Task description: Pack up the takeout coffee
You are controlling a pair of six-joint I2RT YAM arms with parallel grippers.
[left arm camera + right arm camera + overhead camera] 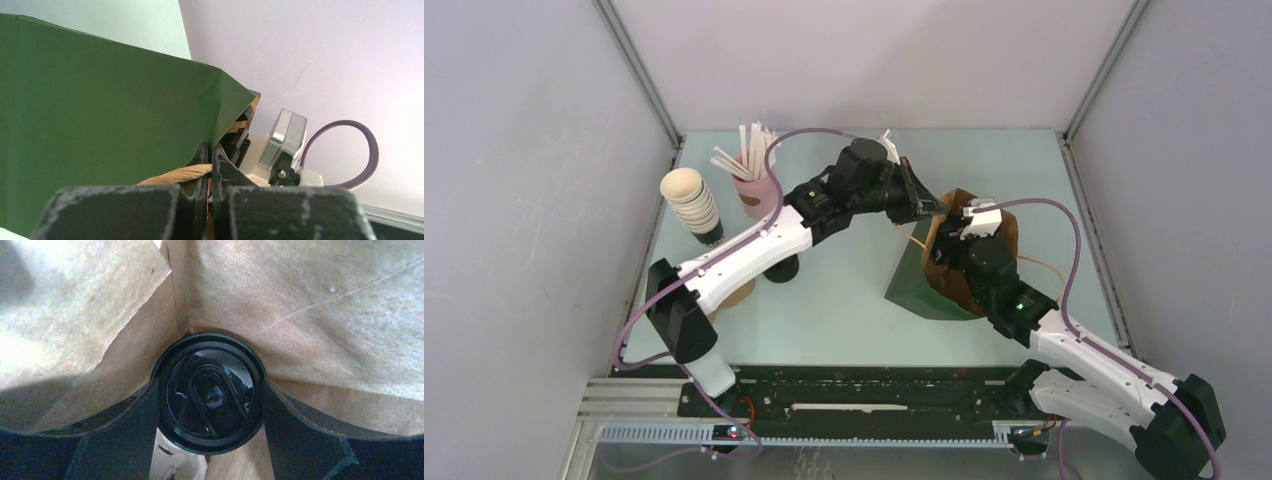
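Observation:
The green paper bag [912, 286] stands right of the table's middle with its brown inside [325, 315] showing. My left gripper [930, 206] is shut on the bag's top rim [235, 97], and the twisted paper handle [175, 175] runs in between its fingers [224, 170]. My right gripper [210, 387] reaches down inside the bag. Its fingers [130, 425] press both sides of the takeout coffee's black lid [208, 392]. The cup body below the lid is hidden. In the top view the coffee is hidden by the right wrist [979, 250].
A stack of cream-lined cups [692, 205] and a pink cup of white stirrers [756, 180] stand at the back left. A dark squat object [780, 268] sits under the left arm. Something white [175, 460] lies at the bag's bottom.

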